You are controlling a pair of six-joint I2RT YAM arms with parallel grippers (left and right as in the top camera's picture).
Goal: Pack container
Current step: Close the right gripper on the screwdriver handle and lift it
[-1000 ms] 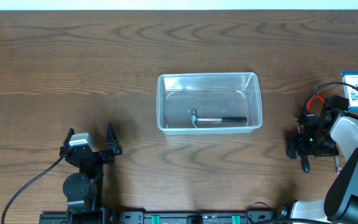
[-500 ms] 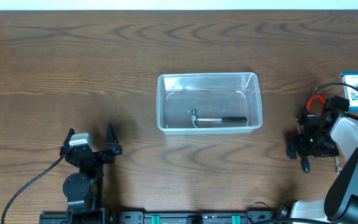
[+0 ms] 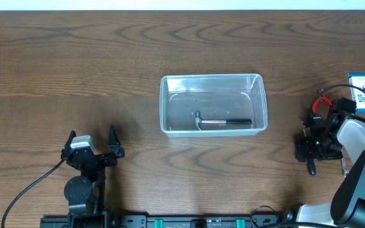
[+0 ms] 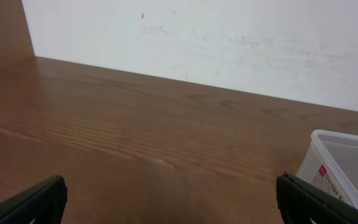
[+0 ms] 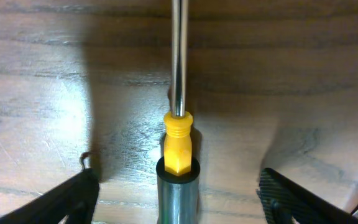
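The task is judged to be partly done. One tool, a small hammer (image 3: 224,121), is seen lying flat inside the container (image 3: 167,104), near its front wall. The container itself is placed at the middle of the table (image 3: 75,63). A screwdriver (image 5: 178,140) is not yet packed. It is found on the wood well to the right of the container, so a lift and a carry leftward to the tub are judged to be left. A small blue-and-white box (image 3: 364,92) is seen further right of the container.

The right gripper (image 5: 178,190) is held over the screwdriver. Its fingers (image 5: 73,196) are spread to either side of the handle, and no contact with it is shown. The left gripper (image 4: 173,205) is parked to the left of the container, fingers spread wide with only bare wood between them.

The container is made of clear, thin plastic, rectangular, with rounded corners and a rolled rim. The hammer is given a bright metal head and shaft and a black grip. The screwdriver is built of a straight polished shaft, a ribbed yellow collar and a smooth grey round handle. The table is finished in dark, strongly grained wood.
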